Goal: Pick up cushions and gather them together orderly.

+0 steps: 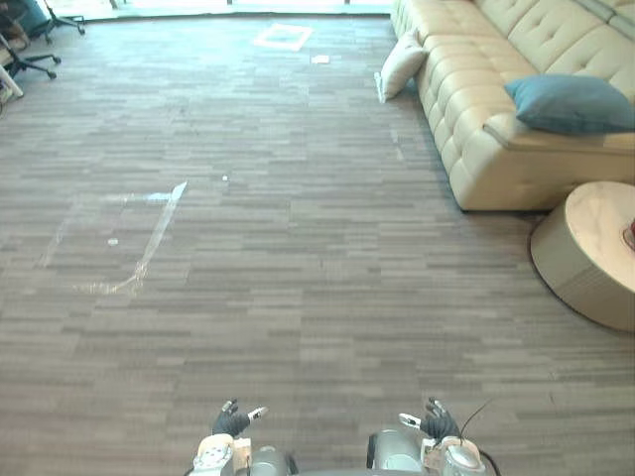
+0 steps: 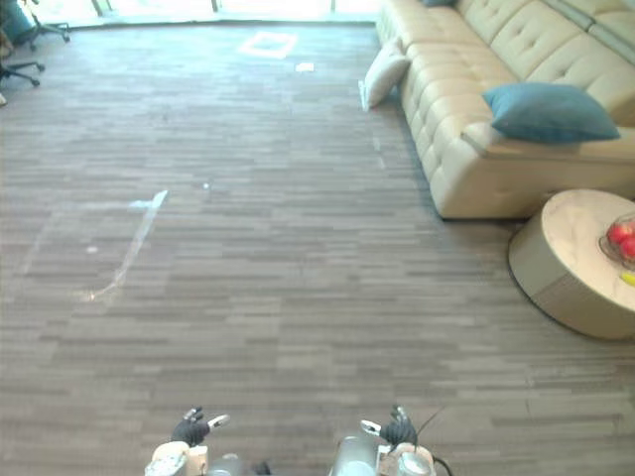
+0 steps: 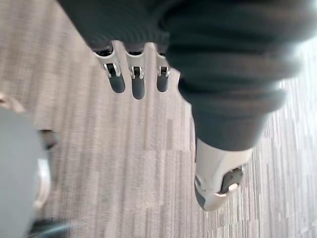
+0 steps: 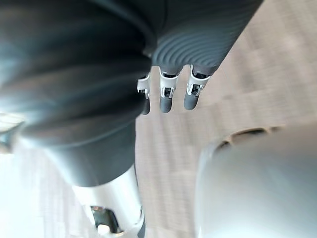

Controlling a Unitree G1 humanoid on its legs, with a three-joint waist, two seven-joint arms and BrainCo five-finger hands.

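1. Bearings are being taken from the robot, with 12 o'clock straight ahead. The left hand [image 1: 230, 421] and right hand [image 1: 437, 424] are hanging low at its front. The left fingers [image 3: 137, 79] are loosely extended with the thumb apart, and the right fingers [image 4: 166, 94] are doing the same. Neither hand is holding anything.
2. The cream cushion [image 1: 402, 64] is lying on the carpet at 1 o'clock, far off, leaning against the long front side of the sofa [image 1: 496, 59]. The teal cushion [image 1: 573, 103] is resting on the sofa seat at 2 o'clock. The two are well apart from each other and from both hands.
3. Reach hazard: a grasp attempted from this standing point is likely going to close on air, since both cushions are lying well beyond the arms.
4. Collision hazard: the round table [image 1: 585, 258] is sitting at 2 o'clock, near the sofa corner, and is carrying fruit [image 2: 621, 236]. A direct line to the teal cushion is probably risking a knock against it.
5. Grip hazard: cushions are soft and bulky, so a shallow pinch on a corner is probably going to slip or let the cushion drag.
6. Balance hazard: stooping for the floor cushion is shifting weight forward on two legs.
7. Order hazard: a loose drop is probably leaving the pair askew instead of neatly together.
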